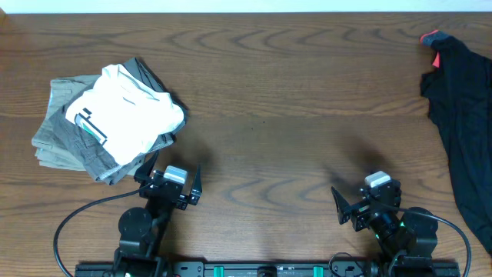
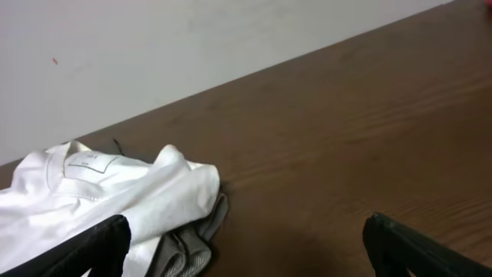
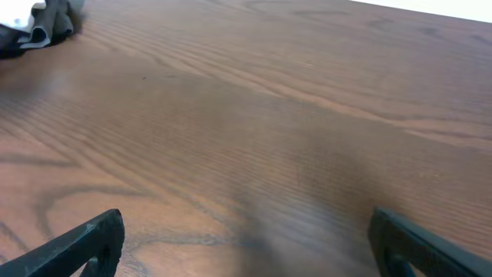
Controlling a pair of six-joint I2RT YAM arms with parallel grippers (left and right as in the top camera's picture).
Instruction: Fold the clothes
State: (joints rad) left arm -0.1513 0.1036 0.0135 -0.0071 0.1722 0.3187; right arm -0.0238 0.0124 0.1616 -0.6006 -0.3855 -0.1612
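My left fingers [image 2: 84, 254] and right fingers [image 3: 77, 246] hang spread, empty, at 7 and 5 o'clock. T-shirt [image 1: 127, 115] sits stacked on trousers [image 1: 65, 142] at 9 o'clock; black garment [image 1: 465, 115] at 3 o'clock probably next.

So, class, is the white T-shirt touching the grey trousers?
Touching. The overhead view shows the white T-shirt lying directly on top of the grey trousers.

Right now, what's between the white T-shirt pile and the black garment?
Nothing. The overhead view shows only bare tabletop between the white T-shirt and the black garment.
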